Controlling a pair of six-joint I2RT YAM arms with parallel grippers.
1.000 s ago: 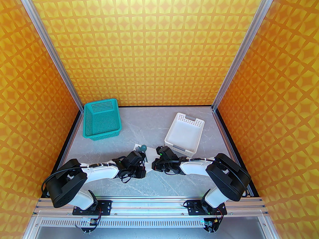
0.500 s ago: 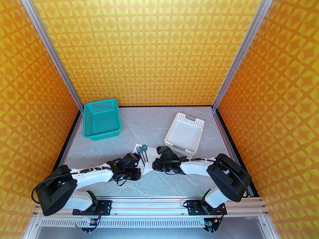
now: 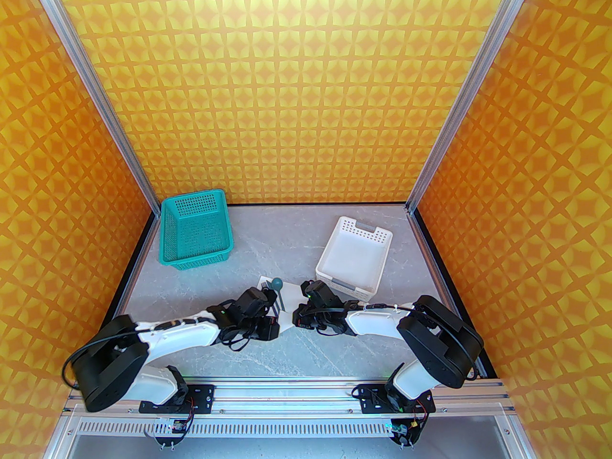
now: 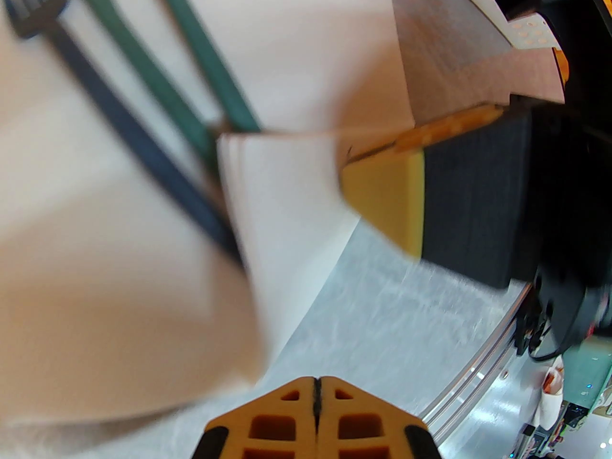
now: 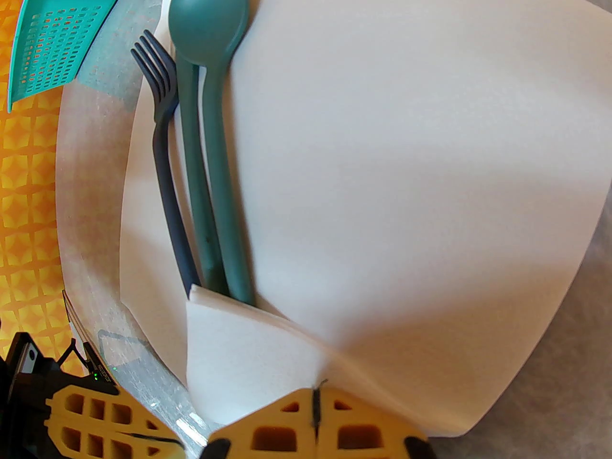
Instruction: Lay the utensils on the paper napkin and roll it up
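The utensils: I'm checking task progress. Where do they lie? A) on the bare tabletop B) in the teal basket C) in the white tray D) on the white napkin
D: the utensils lie side by side on the paper napkin, its near corner folded over their handle ends.

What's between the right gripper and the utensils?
Right wrist view: a folded-over corner of the paper napkin covers the handle ends of the utensils, just ahead of the right gripper.
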